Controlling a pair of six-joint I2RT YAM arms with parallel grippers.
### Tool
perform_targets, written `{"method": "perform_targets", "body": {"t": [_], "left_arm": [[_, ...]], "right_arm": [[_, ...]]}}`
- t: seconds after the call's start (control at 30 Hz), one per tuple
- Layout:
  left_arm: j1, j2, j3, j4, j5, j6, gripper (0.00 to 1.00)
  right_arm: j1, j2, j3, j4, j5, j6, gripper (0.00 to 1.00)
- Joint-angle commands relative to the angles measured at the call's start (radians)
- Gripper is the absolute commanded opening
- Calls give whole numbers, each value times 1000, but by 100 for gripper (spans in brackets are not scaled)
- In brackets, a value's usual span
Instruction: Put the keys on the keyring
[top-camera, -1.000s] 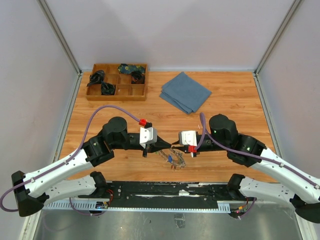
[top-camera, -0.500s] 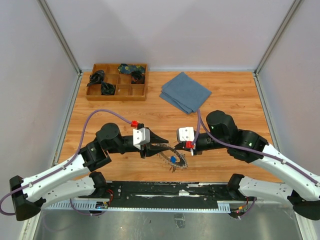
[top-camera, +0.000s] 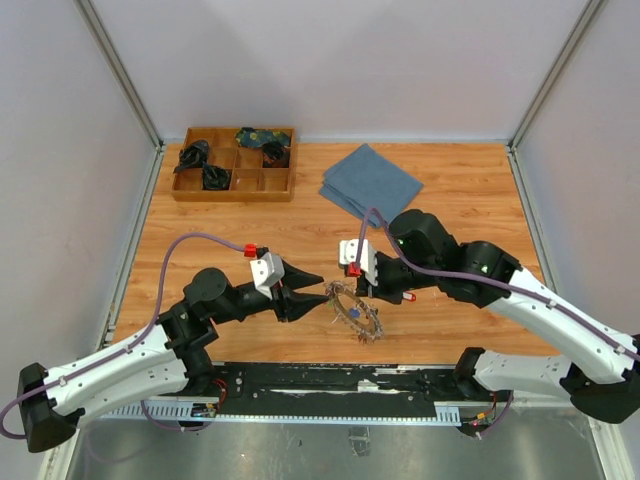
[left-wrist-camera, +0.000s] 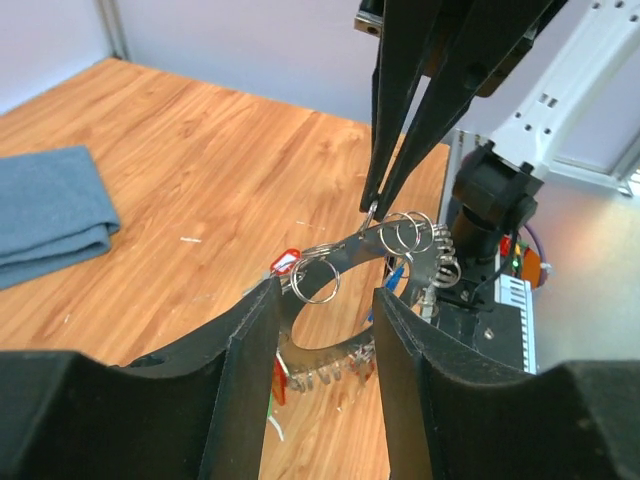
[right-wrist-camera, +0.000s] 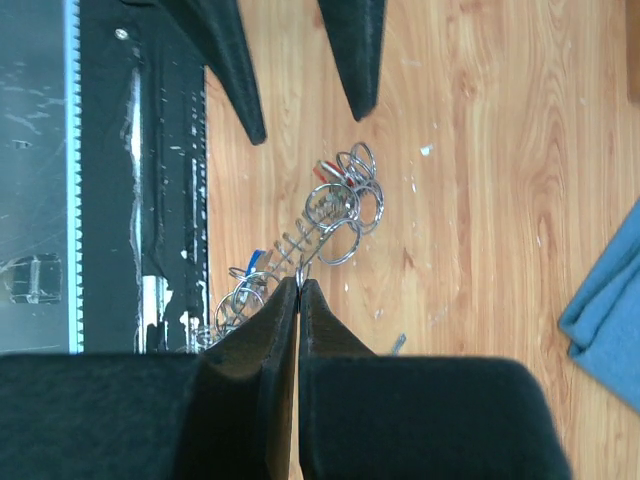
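Observation:
The keyring (top-camera: 356, 310) is a large metal ring crowded with silver keys and small rings, with red and blue tags. It hangs tilted well above the wooden table between the two arms. My right gripper (top-camera: 350, 290) is shut on the ring's upper edge; its wrist view shows the tips (right-wrist-camera: 299, 283) pinching a thin wire, with the keyring (right-wrist-camera: 330, 215) beyond. My left gripper (top-camera: 318, 290) is open and empty just left of the ring. In its wrist view the left gripper (left-wrist-camera: 325, 295) frames the keyring (left-wrist-camera: 400, 235), with a red tag (left-wrist-camera: 287, 262) close to the tips.
A wooden compartment tray (top-camera: 235, 165) holding dark items stands at the back left. A folded blue cloth (top-camera: 370, 185) lies at the back centre. A black rail (top-camera: 330, 385) runs along the table's near edge. A small loose metal piece (right-wrist-camera: 397, 343) lies on the wood.
My right gripper has turned the keyring, which now stands tilted as an open ring. My left arm has pulled back to the left and lower, its jaws now open.

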Motion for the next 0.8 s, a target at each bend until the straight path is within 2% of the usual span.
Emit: {"method": "perform_targets", "body": {"t": [0.0, 0.2, 0.37, 0.5, 0.77], "left_arm": [[4, -12, -19, 56, -129, -67, 47], [4, 7, -26, 30, -265, -128, 49], [4, 29, -47, 26, -319, -167, 49], [4, 33, -61, 33, -307, -193, 49], [4, 24, -72, 25, -308, -187, 48]], "right_arm": [[12, 60, 76, -91, 164, 79, 0], [11, 210, 156, -150, 403, 224, 0], [10, 304, 182, -171, 491, 348, 0], [6, 365, 195, -262, 507, 373, 0], [3, 470, 196, -438, 428, 387, 0]]}}
